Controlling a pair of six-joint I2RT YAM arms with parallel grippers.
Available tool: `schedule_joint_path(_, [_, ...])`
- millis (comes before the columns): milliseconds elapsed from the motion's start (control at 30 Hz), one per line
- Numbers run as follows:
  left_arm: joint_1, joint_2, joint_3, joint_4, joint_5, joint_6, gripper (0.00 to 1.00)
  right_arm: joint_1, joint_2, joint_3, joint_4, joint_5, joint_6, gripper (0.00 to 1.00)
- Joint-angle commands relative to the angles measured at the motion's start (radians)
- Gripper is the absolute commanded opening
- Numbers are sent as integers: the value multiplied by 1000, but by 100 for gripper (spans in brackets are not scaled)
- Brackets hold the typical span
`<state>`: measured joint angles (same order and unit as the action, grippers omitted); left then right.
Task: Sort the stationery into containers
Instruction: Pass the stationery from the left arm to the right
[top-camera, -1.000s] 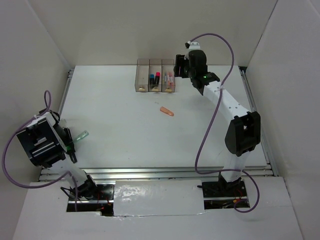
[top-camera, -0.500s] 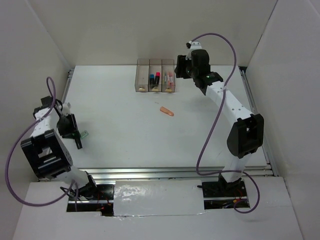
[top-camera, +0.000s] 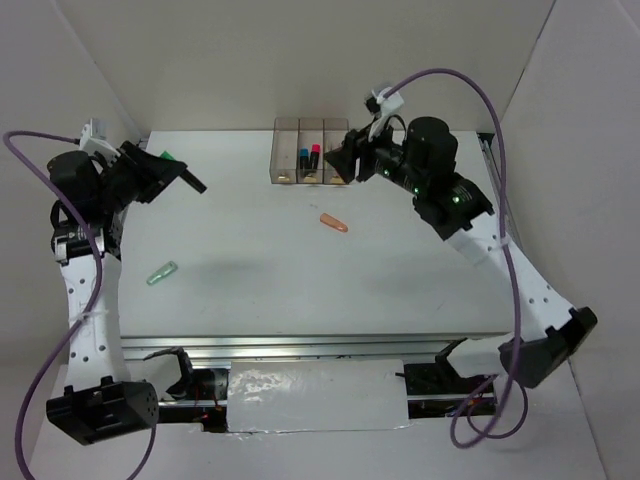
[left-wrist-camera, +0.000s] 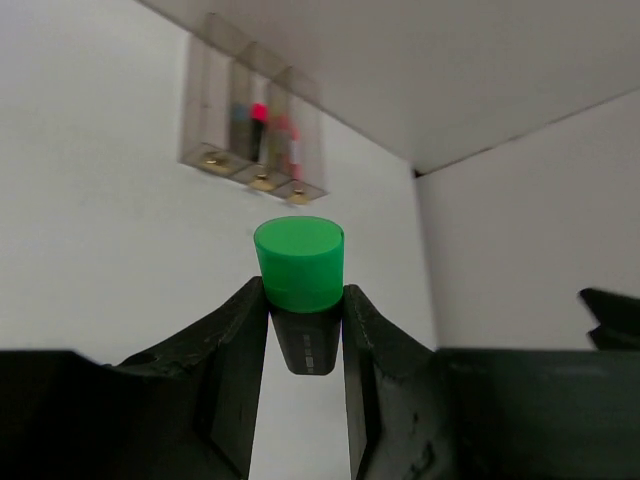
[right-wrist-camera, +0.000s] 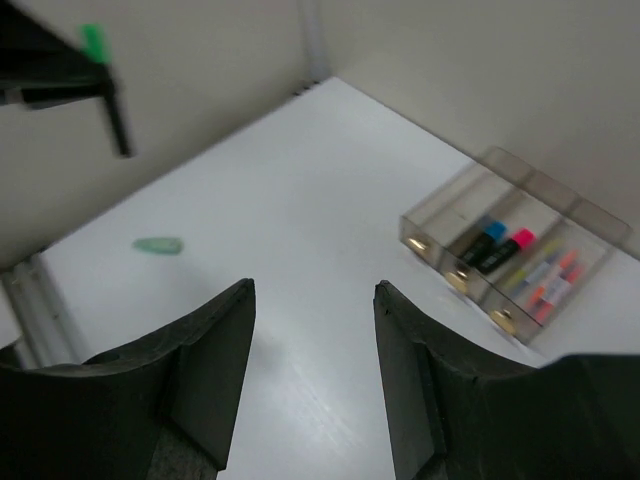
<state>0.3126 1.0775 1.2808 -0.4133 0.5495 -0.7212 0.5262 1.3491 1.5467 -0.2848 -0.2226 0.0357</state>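
My left gripper (top-camera: 178, 168) is raised high over the far left of the table. It is shut on a black marker with a green cap (left-wrist-camera: 298, 262), which stands up between the fingers (left-wrist-camera: 235, 350). My right gripper (top-camera: 345, 160) is open and empty, in the air beside the three joined containers (top-camera: 310, 150). The middle bin holds a blue-tipped marker (right-wrist-camera: 490, 230) and a pink highlighter (right-wrist-camera: 522, 240). The right bin holds thin orange-salmon pens (right-wrist-camera: 553, 275). A pale green pen (top-camera: 161, 272) lies at the near left. An orange-salmon pen (top-camera: 334, 223) lies mid-table.
White walls close in the table on the left, back and right. A metal rail (top-camera: 300, 345) runs along the near edge. The pale green pen also shows in the right wrist view (right-wrist-camera: 158, 245).
My left arm has swung up and back from the near-left table surface, carrying the green-capped marker. My right arm has lifted and tilted to face the containers. The pale green pen has stayed on the table.
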Motion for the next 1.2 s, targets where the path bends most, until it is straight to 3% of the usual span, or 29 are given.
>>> schedule_joint_path(0, [-66,-37,-47,273,32,-345,0,113,-85,-48,13,-44,-79,58])
schedule_joint_path(167, [-133,-62,-135,454,53,-615,0,305,-61,-16,29,6,-47,58])
schedule_joint_path(333, [-194,-102,-210,524,15,-768,0,382,64,105,56,69,30,58])
schedule_joint_path(567, [-190,-140,-219,443,15,-790,0,405,176,193,64,103,95,58])
schedule_joint_path(1167, [-191,-159,-259,450,27,-807,0,465,289,300,73,107,61,53])
